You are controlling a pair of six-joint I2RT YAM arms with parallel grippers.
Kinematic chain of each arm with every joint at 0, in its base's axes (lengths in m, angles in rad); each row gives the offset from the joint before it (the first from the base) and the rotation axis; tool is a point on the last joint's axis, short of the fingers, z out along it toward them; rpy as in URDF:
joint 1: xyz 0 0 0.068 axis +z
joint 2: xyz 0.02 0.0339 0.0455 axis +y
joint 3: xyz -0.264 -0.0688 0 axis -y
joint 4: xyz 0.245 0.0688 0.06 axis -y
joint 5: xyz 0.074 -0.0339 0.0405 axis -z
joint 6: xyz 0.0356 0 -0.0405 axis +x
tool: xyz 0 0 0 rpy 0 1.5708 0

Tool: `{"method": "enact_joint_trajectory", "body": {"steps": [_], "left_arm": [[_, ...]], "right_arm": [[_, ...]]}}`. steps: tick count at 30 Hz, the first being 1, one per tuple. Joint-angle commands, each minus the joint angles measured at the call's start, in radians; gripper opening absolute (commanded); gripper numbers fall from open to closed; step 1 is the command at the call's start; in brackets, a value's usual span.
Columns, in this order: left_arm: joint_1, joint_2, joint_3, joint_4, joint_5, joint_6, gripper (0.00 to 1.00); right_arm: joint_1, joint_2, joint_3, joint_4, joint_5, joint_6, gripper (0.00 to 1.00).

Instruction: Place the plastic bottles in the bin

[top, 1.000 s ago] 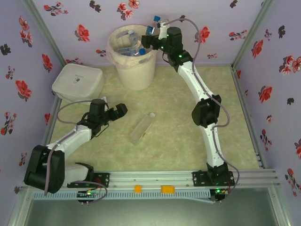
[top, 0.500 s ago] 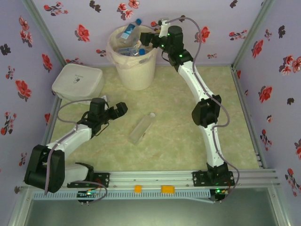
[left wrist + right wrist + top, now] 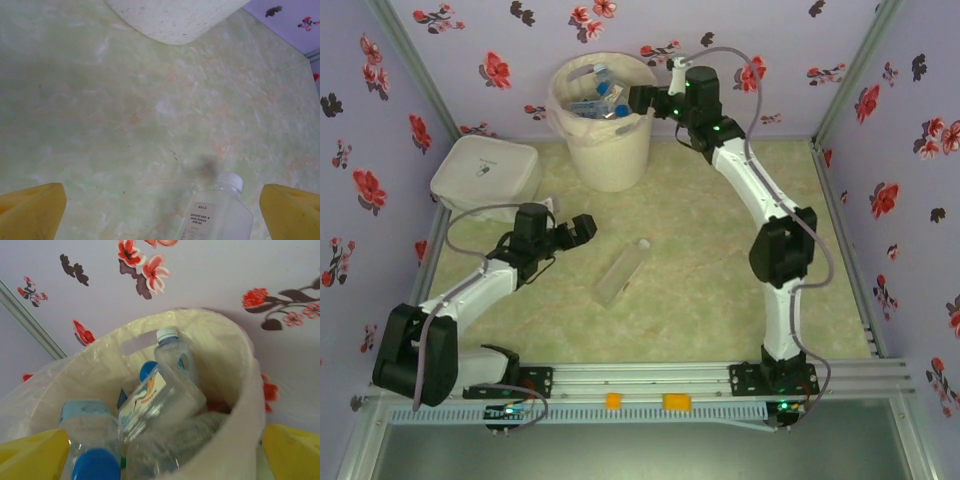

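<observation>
- Top view: the cream bin (image 3: 610, 150) stands by the far wall with heaped bottles (image 3: 598, 100) inside. The right gripper (image 3: 639, 98) hovers at its rim. A clear bottle (image 3: 622, 272) lies mid-table with open floor all round. The left gripper (image 3: 582, 230) is near it, not touching. A white box (image 3: 487, 172) sits at the left edge.
- Left wrist: yellow fingers (image 3: 30, 212) are spread wide and empty. The white-capped bottle lies ahead, its label print too small to read.
- Right wrist: fingers (image 3: 295, 450) are spread wide above the bin. One label shows a blue and orange picture, wording unreadable.
</observation>
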Motion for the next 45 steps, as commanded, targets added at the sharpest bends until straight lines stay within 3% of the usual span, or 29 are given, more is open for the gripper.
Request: {"method": "enact_joint_trajectory", "body": {"steps": [1, 7, 13, 19, 24, 30, 37, 42, 45], "left_arm": [[-0.028, 0.019, 0.054, -0.032, -0.002, 0.086, 1.00], [-0.106, 0.053, 0.122, -0.114, -0.005, 0.175, 1.00], [-0.238, 0.126, 0.221, -0.308, -0.050, 0.289, 1.00], [-0.371, 0.224, 0.327, -0.510, -0.166, 0.391, 1.00], [-0.450, 0.320, 0.391, -0.622, -0.189, 0.399, 1.00], [-0.508, 0.396, 0.415, -0.686, -0.272, 0.382, 1.00], [-0.518, 0.437, 0.399, -0.667, -0.310, 0.385, 0.96], [-0.526, 0.440, 0.385, -0.616, -0.313, 0.367, 0.85], [-0.530, 0.446, 0.394, -0.611, -0.313, 0.358, 0.68]], "right_arm": [[0.003, -0.163, -0.147, 0.008, 0.090, -0.022, 1.00], [0.002, -0.403, -0.477, -0.068, 0.206, 0.010, 0.99], [-0.003, -0.601, -0.789, -0.125, 0.247, 0.088, 1.00], [-0.005, -0.784, -1.117, -0.087, 0.256, 0.245, 1.00], [-0.004, -0.920, -1.375, -0.009, 0.292, 0.394, 1.00], [-0.005, -1.019, -1.532, 0.021, 0.309, 0.483, 1.00], [-0.005, -1.028, -1.582, 0.047, 0.291, 0.521, 1.00], [-0.005, -1.025, -1.572, 0.052, 0.291, 0.507, 0.99], [-0.004, -1.020, -1.565, 0.046, 0.291, 0.501, 1.00]]}}
